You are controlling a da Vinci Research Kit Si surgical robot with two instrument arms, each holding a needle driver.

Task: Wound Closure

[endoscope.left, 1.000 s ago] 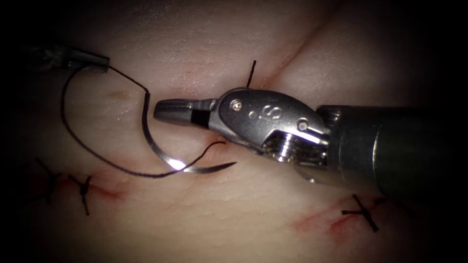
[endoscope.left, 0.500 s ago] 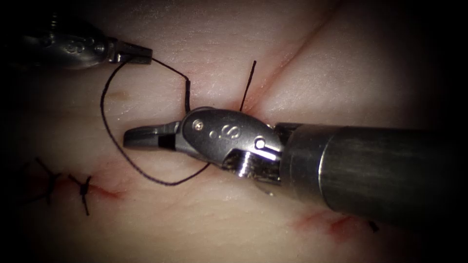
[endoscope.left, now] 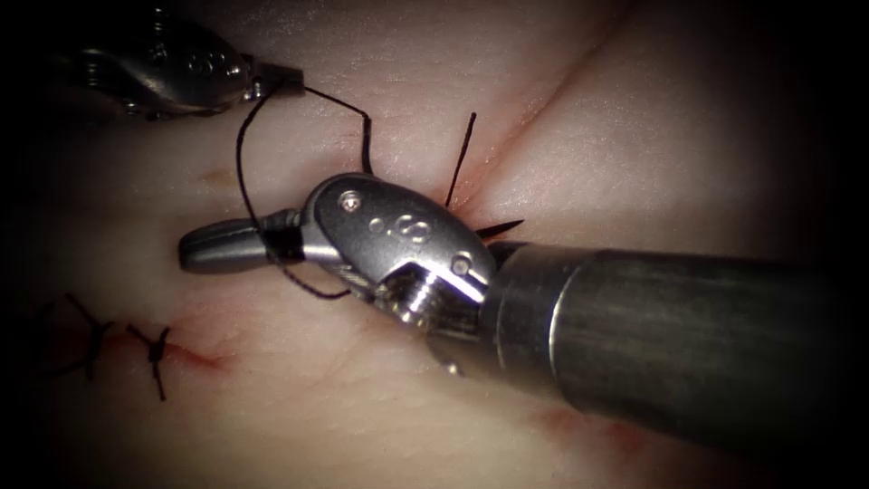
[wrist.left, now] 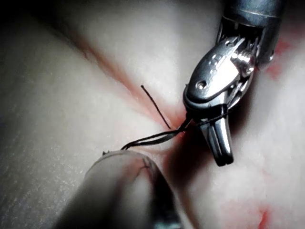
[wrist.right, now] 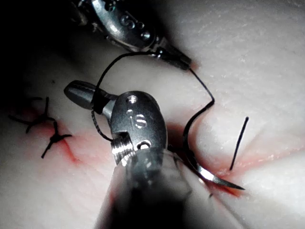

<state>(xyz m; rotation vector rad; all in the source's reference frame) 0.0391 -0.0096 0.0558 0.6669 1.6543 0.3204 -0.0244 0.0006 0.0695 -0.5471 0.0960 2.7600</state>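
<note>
Left pincer (endoscope.left: pixel 288 80) grips the thread (endoscope.left: pixel 243 154); right pincer (endoscope.left: pixel 204 249), closed and thread-wrapped, holds nothing. The right tool largely hides the loose needle (wrist.right: pixel 209 177).

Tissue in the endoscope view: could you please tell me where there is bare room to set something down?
Bare: tissue right of the cut, above the right shaft; also below the right pincer, right of the knotted stitches. Crowded centre: left pincer holds thread looped round the shut, empty right pincer; needle lies on the tissue.
</note>
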